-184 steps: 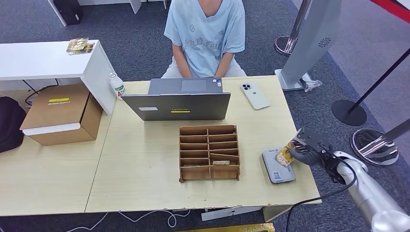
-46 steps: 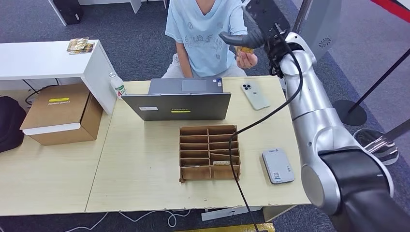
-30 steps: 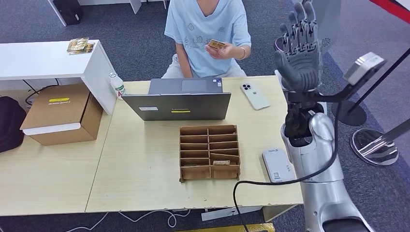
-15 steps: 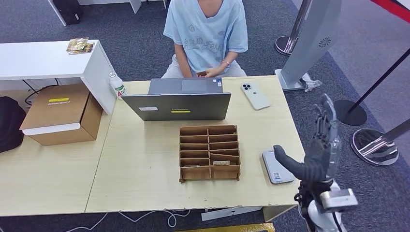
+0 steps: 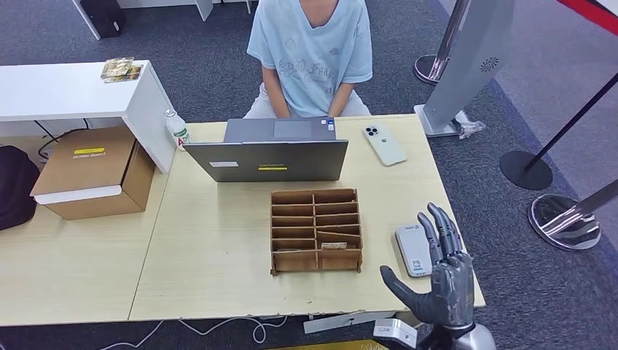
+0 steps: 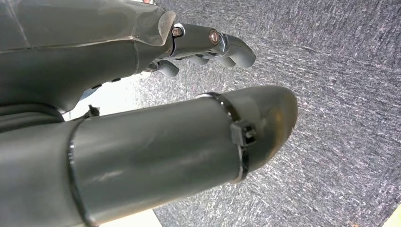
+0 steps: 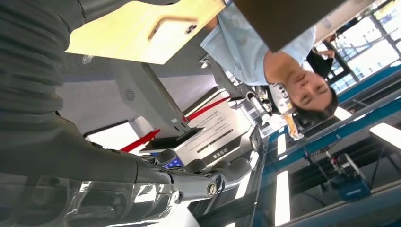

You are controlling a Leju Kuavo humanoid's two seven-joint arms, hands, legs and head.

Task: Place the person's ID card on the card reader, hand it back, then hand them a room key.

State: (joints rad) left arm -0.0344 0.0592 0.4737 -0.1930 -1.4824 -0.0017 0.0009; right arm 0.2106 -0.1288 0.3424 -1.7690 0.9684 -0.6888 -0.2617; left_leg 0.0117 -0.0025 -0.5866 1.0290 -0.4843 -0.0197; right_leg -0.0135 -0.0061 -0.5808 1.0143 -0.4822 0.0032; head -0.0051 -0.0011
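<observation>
Right robot hand [image 5: 439, 281] at the near right edge of the table [image 5: 218, 277], palm raised, fingers spread and holding nothing; the left robot hand [image 6: 142, 94] hangs over grey carpet, fingers open and extended, nothing visibly held. Just beyond the right robot hand lies the grey card reader [image 5: 416, 250], bare of any card; the ID card cannot be made out anywhere on the table, so the return appears complete and the room-key step is judged to be in hand. Left of the reader stands the cardboard organiser [image 5: 315, 230], one near right compartment holding a flat card [image 5: 334, 246], probably the key. Advised: approach from above, pinch the card's exposed edge, lift straight to clear the dividers, then extend over the laptop [image 5: 267, 160] toward the person [image 5: 311, 55] seated at the far side.
</observation>
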